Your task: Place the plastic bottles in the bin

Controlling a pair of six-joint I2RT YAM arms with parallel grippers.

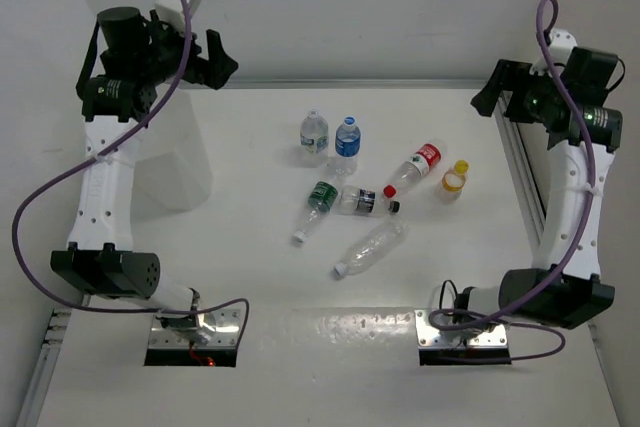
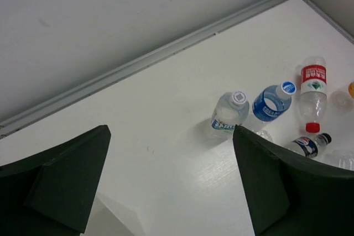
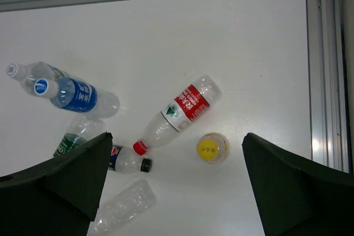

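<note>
Seven bottles are at mid-table. Two stand upright: a pale-labelled one (image 1: pixel 313 135) and a blue-labelled one (image 1: pixel 347 144). The red-labelled (image 1: pixel 415 169), green-labelled (image 1: pixel 317 203), black-labelled (image 1: pixel 366 201) and crushed unlabelled (image 1: pixel 372 247) bottles lie flat. The short yellow-capped one (image 1: pixel 454 180) stands at the right. The translucent white bin (image 1: pixel 175 152) stands at the left. My left gripper (image 1: pixel 215 62) is open and empty, high above the bin's far side. My right gripper (image 1: pixel 490 92) is open and empty, high at the right. In the right wrist view it (image 3: pixel 177 136) looks down on the red-labelled (image 3: pixel 180 109) and yellow-capped (image 3: pixel 212 147) bottles.
A metal rail (image 1: pixel 520 172) runs along the table's right edge and another (image 2: pixel 166 53) along the back wall. The bin's rim (image 2: pixel 110 214) shows below my left gripper (image 2: pixel 170 131). White walls close in the back and sides.
</note>
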